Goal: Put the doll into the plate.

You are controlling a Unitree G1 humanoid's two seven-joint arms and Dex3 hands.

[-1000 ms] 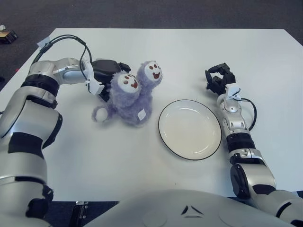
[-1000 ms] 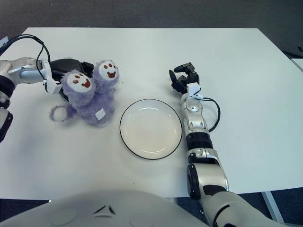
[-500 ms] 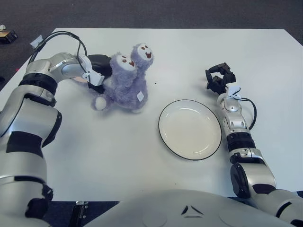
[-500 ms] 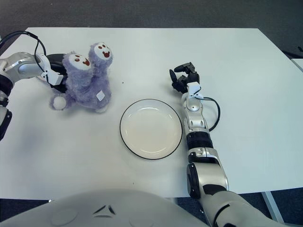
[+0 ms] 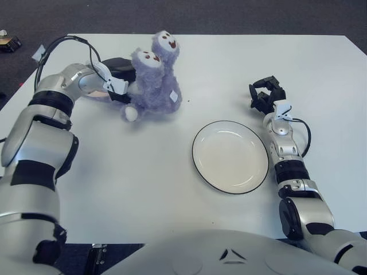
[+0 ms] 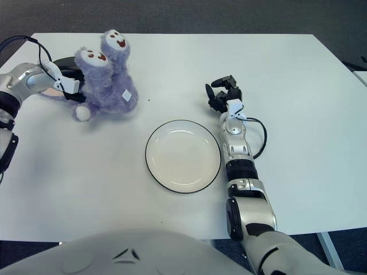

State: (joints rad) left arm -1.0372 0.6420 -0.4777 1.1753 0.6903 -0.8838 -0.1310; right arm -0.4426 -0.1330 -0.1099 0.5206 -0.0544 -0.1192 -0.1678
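Our left robot hand (image 5: 117,71) grips the purple doll (image 5: 153,80) far left of the plate (image 5: 230,156); next we carry it there.

Place: looks like a lab or office test room, not a home.
Table (image 5: 229,69): broad, plain white work surface, bare of cloth or clutter; the landmark for the rest.
Floor (image 5: 172,14): dark grey carpet showing beyond the table's far edge and past its left side, office-type.
Far-left corner: a small object (image 5: 8,43) lies on the carpet just off the table's far-left corner; too small to identify.
Cabling: a black cable (image 5: 69,41) loops exposed over the table's left end, bench-rig style.
Right edge: a sliver of another pale surface (image 6: 361,74) beyond the table's right side.
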